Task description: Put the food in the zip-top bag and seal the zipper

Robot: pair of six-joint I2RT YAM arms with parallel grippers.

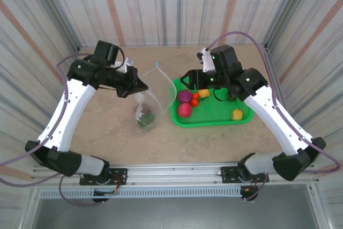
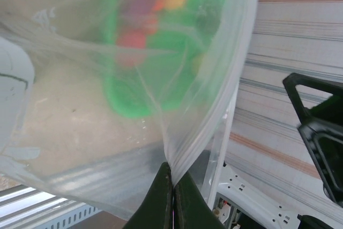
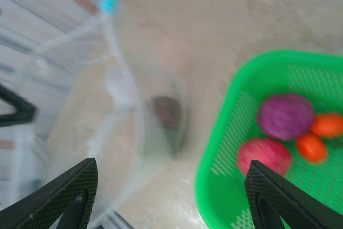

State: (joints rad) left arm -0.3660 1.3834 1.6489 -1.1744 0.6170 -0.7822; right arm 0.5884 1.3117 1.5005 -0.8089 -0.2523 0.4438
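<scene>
The left gripper (image 2: 172, 194) is pinching the zip-top bag (image 1: 153, 97) shut-tight by its rim, propping the mouth open on the desk (image 1: 107, 132). The right gripper (image 3: 171, 170), wide open and empty, is hovering between the bag and the green basket (image 1: 214, 119), where most of the food (image 1: 185, 110) is lying.

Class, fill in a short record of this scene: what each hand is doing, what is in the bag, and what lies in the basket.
Left hand: shut on the zip-top bag edge, holding it up
Right hand: open, nothing held
In bag: one dark purplish-red piece, one green piece
In basket: purple piece, red piece, yellow piece, orange pieces
</scene>
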